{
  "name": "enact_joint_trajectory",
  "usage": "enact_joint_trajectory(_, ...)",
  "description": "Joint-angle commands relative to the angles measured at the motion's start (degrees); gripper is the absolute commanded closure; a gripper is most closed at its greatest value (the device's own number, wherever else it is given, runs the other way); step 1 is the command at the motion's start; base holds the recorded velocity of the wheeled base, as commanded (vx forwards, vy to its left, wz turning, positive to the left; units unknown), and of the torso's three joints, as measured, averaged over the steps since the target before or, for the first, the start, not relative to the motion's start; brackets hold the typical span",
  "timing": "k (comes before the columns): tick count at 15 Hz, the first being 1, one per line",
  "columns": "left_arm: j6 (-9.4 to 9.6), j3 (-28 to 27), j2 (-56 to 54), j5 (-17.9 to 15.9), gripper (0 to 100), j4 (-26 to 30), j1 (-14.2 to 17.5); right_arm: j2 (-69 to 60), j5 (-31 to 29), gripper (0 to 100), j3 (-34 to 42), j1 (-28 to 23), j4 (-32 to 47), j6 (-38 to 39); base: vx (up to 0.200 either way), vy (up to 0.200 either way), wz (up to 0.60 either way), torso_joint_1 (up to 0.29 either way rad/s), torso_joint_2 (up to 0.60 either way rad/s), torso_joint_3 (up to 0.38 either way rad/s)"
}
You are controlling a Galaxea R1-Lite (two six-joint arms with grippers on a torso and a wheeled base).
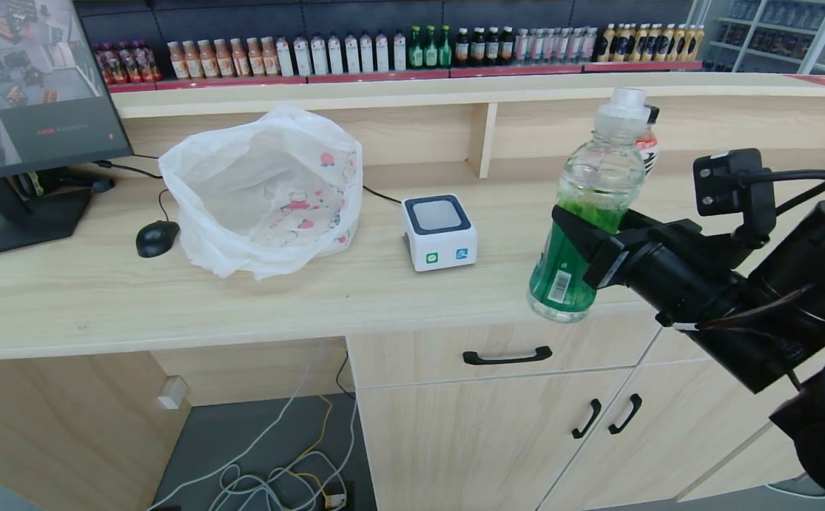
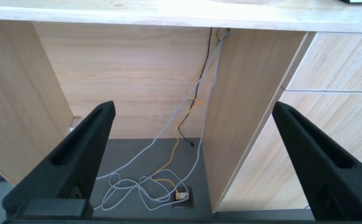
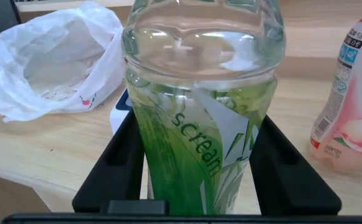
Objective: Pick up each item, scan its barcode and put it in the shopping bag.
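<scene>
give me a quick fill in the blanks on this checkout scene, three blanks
1. The right gripper is shut on a bottle of ___ drink.
2. The scanner stands on the robot's ___ side of the shopping bag.
3. The left gripper has its jaws ___.

Missing words: green; right; open

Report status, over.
Right gripper shut on green bottle, upright, right of scanner. Left gripper open, in front of counter. Shopping bag open; nothing between bottle and scanner.
</scene>
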Motion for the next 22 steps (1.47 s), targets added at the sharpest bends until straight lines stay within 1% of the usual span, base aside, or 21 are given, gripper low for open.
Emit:
enact_joint_trajectory(1, 0.00, 0.00, -0.02, 0.00, 0, 0.00, 0.00, -3.28, 0.17, 100, 3.07, 0.08, 0.03, -0.02, 0.000, 0.000, 0.00, 0.000, 0.00, 0.000)
enact_joint_trajectory(6, 0.00, 0.00, -0.02, 0.00, 0, 0.00, 0.00, -7.67, 1.04, 100, 7.82, 0.25, -0.14, 0.07, 0.000, 0.000, 0.00, 0.000, 0.00, 0.000)
enact_joint_trajectory(7, 0.00, 0.00, -0.02, 0.00, 0, 0.00, 0.00, -8.20, 1.13, 100, 8.69, 0.43, -0.14, 1.74, 0.000, 0.000, 0.00, 0.000, 0.00, 0.000)
enact_joint_trajectory(8, 0.00, 0.00, -0.02, 0.00, 0, 0.00, 0.00, -8.29, 0.87, 100, 8.87, 2.10, -0.14, 4.91, 0.000, 0.000, 0.00, 0.000, 0.00, 0.000)
enact_joint_trajectory(9, 0.00, 0.00, -0.02, 0.00, 0, 0.00, 0.00, -8.20, 0.87, 100, 8.69, 3.06, -0.05, 6.49, 0.000, 0.000, 0.00, 0.000, 0.00, 0.000)
enact_joint_trajectory(11, 0.00, 0.00, -0.02, 0.00, 0, 0.00, 0.00, -7.23, 0.96, 100, 7.55, 5.70, 0.12, 7.89, 0.000, 0.000, 0.00, 0.000, 0.00, 0.000)
enact_joint_trajectory(12, 0.00, 0.00, -0.02, 0.00, 0, 0.00, 0.00, -6.27, 1.04, 100, 6.06, 7.55, 0.12, 8.60, 0.000, 0.000, 0.00, 0.000, 0.00, 0.000)
enact_joint_trajectory(14, 0.00, 0.00, -0.02, 0.00, 0, 0.00, 0.00, -4.07, 0.96, 100, 1.84, 12.03, 0.21, 12.90, 0.000, 0.000, 0.00, 0.000, 0.00, 0.000)
enact_joint_trajectory(17, 0.00, 0.00, -0.02, 0.00, 0, 0.00, 0.00, -1.34, 1.04, 100, -2.56, 15.55, 0.21, 17.56, 0.000, 0.000, 0.00, 0.000, 0.00, 0.000)
enact_joint_trajectory(19, 0.00, 0.00, -0.02, 0.00, 0, 0.00, 0.00, -0.90, 0.96, 100, -3.52, 19.76, 0.21, 22.31, 0.000, 0.000, 0.00, 0.000, 0.00, 0.000)
enact_joint_trajectory(22, 0.00, 0.00, -0.02, 0.00, 0, 0.00, 0.00, -1.61, 0.96, 100, -3.70, 24.07, 0.03, 26.35, 0.000, 0.000, 0.00, 0.000, 0.00, 0.000)
